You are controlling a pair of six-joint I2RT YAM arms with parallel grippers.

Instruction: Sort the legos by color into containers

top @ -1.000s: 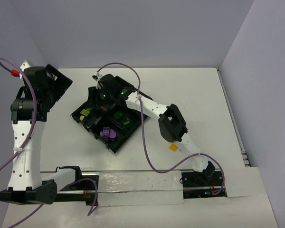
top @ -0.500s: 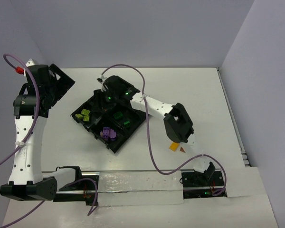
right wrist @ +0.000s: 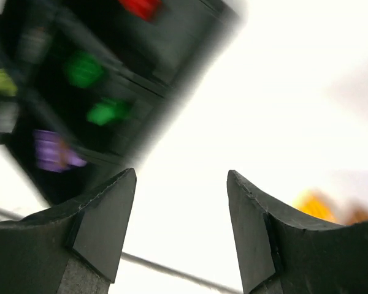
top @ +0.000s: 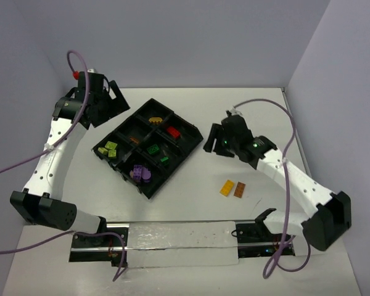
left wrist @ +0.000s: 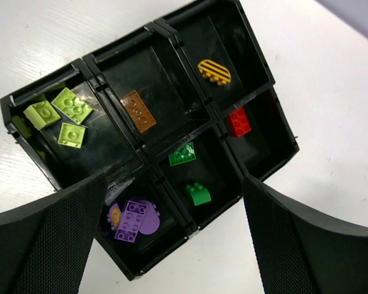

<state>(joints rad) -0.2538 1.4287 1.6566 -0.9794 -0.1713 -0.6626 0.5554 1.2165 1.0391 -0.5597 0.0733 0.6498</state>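
The black divided tray (top: 177, 165) lies left of centre and holds lime bricks (top: 109, 148), a brown brick (top: 134, 140), an orange-yellow striped piece (top: 155, 117), a red brick (top: 172, 131), green bricks (top: 152, 148) and purple pieces (top: 140, 173). An orange-yellow brick (top: 226, 187) and a brown brick (top: 240, 189) lie side by side on the table, right of the tray. My left gripper (top: 102, 102) is open and empty, high over the tray's back left (left wrist: 173, 180). My right gripper (top: 213, 139) is open and empty just right of the tray (right wrist: 181, 174).
The left wrist view looks down on the whole tray (left wrist: 267, 73). The right wrist view is blurred; the tray (right wrist: 172, 73) is at upper left and the orange-yellow brick (right wrist: 316, 205) at lower right. Walls close the back and sides.
My right gripper has pulled back from over the tray to its right side, uncovering the two loose bricks. My left gripper has swung from the far left to the tray's back left.
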